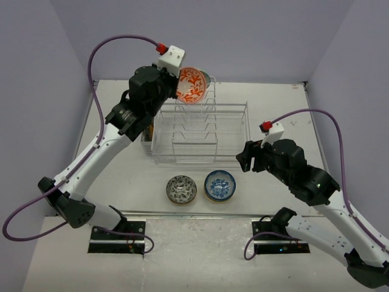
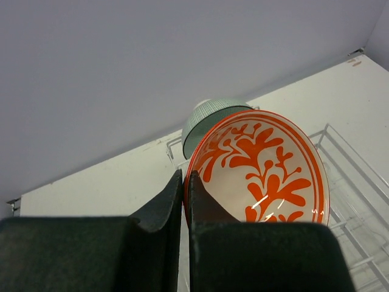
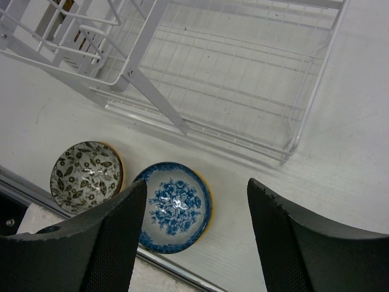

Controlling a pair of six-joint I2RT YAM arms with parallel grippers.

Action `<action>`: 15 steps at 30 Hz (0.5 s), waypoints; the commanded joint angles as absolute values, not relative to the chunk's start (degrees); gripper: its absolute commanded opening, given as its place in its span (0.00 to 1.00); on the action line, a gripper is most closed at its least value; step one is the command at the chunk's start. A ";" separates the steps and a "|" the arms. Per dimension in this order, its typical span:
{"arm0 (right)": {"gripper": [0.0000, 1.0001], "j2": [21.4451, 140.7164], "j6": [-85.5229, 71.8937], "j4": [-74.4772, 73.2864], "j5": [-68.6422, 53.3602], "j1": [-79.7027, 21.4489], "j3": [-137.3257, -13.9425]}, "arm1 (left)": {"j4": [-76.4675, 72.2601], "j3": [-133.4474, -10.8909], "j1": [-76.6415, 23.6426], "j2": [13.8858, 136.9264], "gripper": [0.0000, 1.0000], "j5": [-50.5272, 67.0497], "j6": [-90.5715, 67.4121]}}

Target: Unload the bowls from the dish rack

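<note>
My left gripper [image 1: 176,82] is shut on the rim of a red-orange patterned bowl [image 1: 192,85] and holds it upright above the far end of the white wire dish rack [image 1: 231,109]. In the left wrist view the bowl [image 2: 261,167] fills the right, pinched between my fingers [image 2: 164,207]. A pale green bowl [image 2: 209,118] stands in the rack just behind it. A dark leaf-patterned bowl [image 1: 181,189] and a blue-and-white bowl [image 1: 220,185] lie on the table in front of the rack. My right gripper [image 3: 197,210] is open and empty above the blue-and-white bowl [image 3: 173,207].
A small utensil holder [image 1: 148,137] with gold cutlery hangs on the rack's left side. The rack's near part [image 3: 243,91] holds nothing. A metal strip [image 1: 200,214] marks the table's front edge. Purple walls close in the table on three sides.
</note>
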State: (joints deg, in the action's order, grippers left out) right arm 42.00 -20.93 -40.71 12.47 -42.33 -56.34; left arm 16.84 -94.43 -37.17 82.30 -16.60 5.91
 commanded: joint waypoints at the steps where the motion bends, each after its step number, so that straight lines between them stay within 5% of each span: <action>1: 0.68 42.36 -20.48 -39.73 12.57 -42.28 -58.54 | 14.93 -94.92 -37.09 78.40 0.00 -15.82 0.62; 15: 0.68 42.89 -20.57 -39.20 12.66 -42.36 -58.01 | 19.86 -88.95 -37.09 71.99 0.00 -14.24 -12.21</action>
